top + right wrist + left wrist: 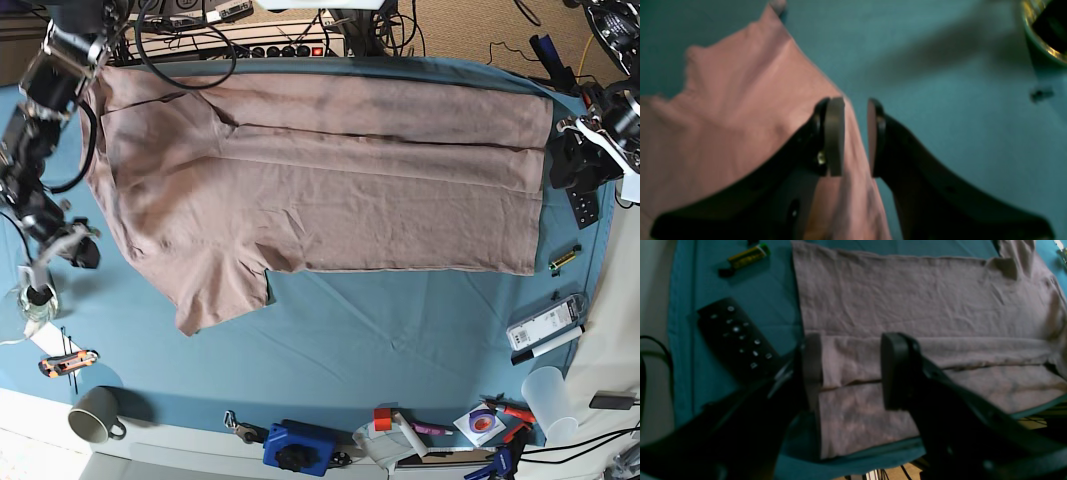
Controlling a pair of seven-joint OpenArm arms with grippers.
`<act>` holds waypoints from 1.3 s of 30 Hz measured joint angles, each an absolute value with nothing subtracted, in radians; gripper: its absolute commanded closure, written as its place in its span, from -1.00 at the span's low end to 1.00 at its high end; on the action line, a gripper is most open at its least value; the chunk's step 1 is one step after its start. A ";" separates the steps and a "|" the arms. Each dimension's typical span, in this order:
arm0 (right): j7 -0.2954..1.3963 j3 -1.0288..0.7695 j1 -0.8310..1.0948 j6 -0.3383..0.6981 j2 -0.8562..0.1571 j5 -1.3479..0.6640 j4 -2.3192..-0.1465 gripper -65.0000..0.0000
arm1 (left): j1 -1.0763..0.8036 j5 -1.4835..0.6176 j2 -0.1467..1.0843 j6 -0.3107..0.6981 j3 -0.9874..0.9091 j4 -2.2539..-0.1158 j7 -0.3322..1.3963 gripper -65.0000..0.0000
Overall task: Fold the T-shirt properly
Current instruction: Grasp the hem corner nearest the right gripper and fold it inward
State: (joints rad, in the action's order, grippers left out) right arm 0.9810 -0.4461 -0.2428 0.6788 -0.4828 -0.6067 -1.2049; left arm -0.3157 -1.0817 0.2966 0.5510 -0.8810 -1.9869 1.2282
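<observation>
Teal cloth covers a wide counter, with cables and a power strip along its far edge. Spread across the far half lies the T-shirt, a plain dusty pink-brown shirt. Its hem runs along the counter's right edge and its shoulders reach the left edge. The far side of the shirt is already folded inward, leaving a long crease down its length. One short sleeve still sticks out toward the near side, so the folding looks partly done.

At the right edge, the left hand hovers over the hem with its jaws about half open and nothing between them. It seems positioned to take the hem corner for the next fold. A black remote control lies on the cloth just beside that hem.

At the left edge, the right hand sits over the shirt's outer edge. Its jaws are only narrowly apart, with the fabric edge well below them. They do not pinch the cloth.

Containers stand near the counter's corners. A grey mug sits at the near left corner, its contents not visible. A clear plastic cup stands at the near right corner and looks empty.
</observation>
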 measured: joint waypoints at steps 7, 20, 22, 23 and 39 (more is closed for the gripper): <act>0.909 -0.272 -0.443 0.678 -0.482 -0.505 -0.889 0.61 | -0.316 -1.081 0.297 0.551 -0.881 -1.987 1.228 0.09; 0.841 -0.227 -0.422 0.678 -0.451 -0.463 -0.801 0.80 | -0.316 -1.082 0.290 0.551 -0.881 -1.987 1.229 0.09; 0.887 -0.228 -0.411 0.669 -0.451 -0.493 -0.805 1.00 | -0.316 -1.081 0.284 0.551 -0.881 -1.987 1.228 0.09; 0.909 -0.228 -0.409 0.652 -0.451 -0.503 -0.807 1.00 | -0.316 -1.082 0.278 0.551 -0.881 -1.987 1.228 0.09; 1.206 -0.229 -0.122 0.653 -0.445 -0.667 -1.324 1.00 | -0.318 -1.082 0.250 0.551 -0.880 -1.987 1.228 0.09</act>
State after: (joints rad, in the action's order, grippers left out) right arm 1.2057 -0.2295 -0.1223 0.6533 -0.4450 -0.6666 -1.3243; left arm -0.3176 -1.0817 0.2501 0.5507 -0.8803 -1.9869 1.2282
